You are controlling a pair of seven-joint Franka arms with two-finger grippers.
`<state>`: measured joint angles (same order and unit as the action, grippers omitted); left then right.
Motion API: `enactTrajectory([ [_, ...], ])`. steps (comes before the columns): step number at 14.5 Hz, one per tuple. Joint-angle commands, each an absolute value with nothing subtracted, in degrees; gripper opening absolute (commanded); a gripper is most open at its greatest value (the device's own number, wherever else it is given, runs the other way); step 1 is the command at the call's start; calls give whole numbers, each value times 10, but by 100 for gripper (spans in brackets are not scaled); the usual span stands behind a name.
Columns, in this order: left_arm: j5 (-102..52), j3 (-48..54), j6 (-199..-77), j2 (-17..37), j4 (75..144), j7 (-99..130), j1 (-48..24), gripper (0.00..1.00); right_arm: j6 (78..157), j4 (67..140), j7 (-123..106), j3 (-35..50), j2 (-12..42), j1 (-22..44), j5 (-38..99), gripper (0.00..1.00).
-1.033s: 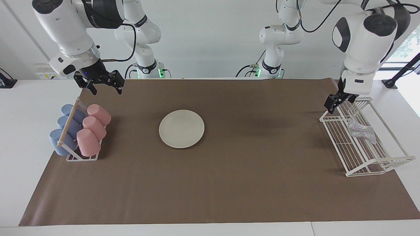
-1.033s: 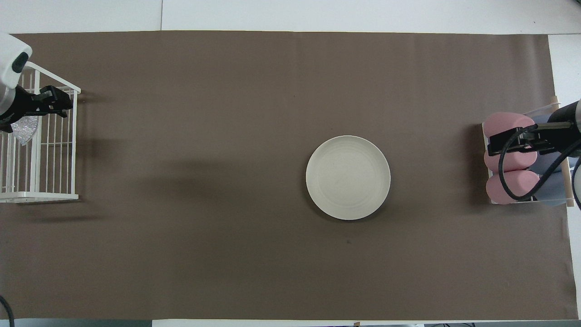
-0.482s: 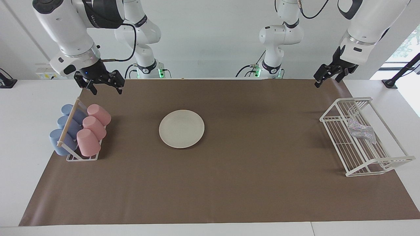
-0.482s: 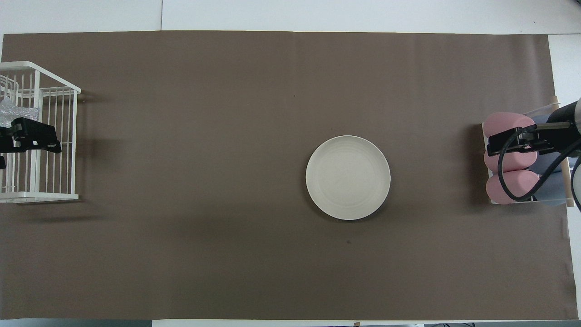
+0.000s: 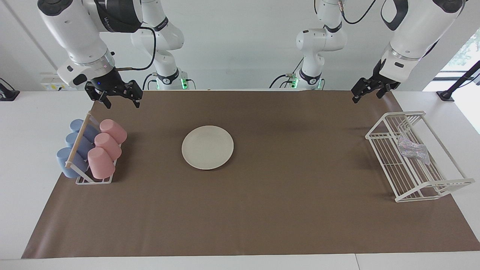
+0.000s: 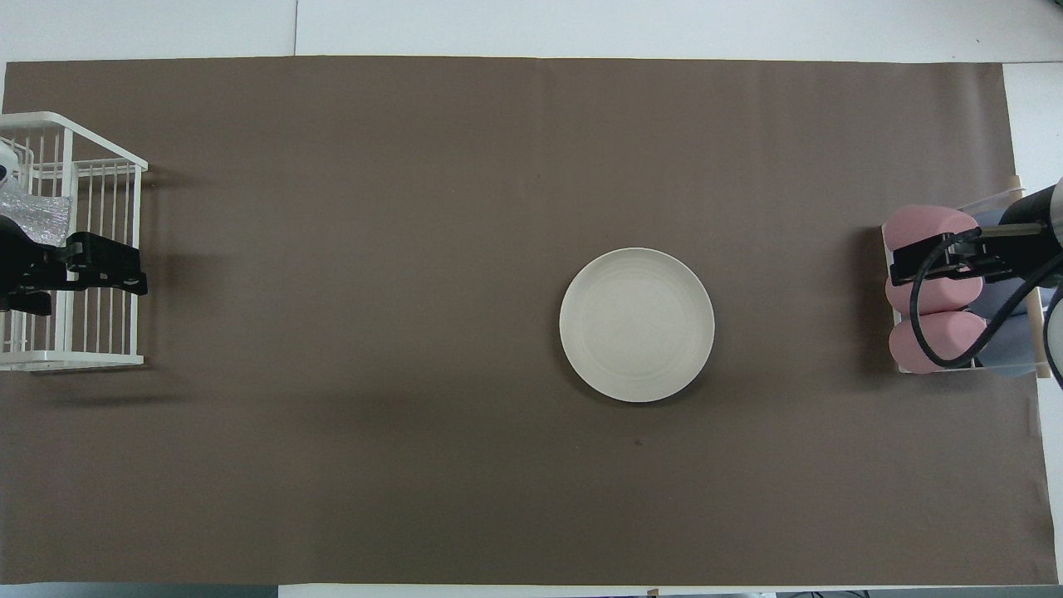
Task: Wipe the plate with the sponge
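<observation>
Even, bright, diffuse light fills both views, and both are sharp with no motion blur. In the facing view daylight glares at a window [image 5: 468, 48] by the left arm's end of the worktop [image 5: 22, 123]. Soft, faint shadows lie on the brown mat [image 5: 300, 210] beside the plate [image 5: 207, 147], the wire rack [image 5: 393, 180] and the cups [image 5: 105, 150]. The matte mat shows no glare.

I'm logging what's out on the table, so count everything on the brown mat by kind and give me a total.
Pink cups: 3
Blue cups: 3
Cup rack: 1
Plate: 1
Sponge: 1
White wire rack: 1
Total: 10
</observation>
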<state>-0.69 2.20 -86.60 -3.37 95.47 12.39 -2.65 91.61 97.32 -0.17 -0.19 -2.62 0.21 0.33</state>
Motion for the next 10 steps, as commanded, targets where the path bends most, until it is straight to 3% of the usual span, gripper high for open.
enactTrajectory([
  [1,-17,20,-806,-4,875,119,-29,100,911,969,3,3,-29,0,-2,100],
  [10,-36,25,-822,-8,886,115,-20,100,911,969,3,3,-29,0,-1,100],
])
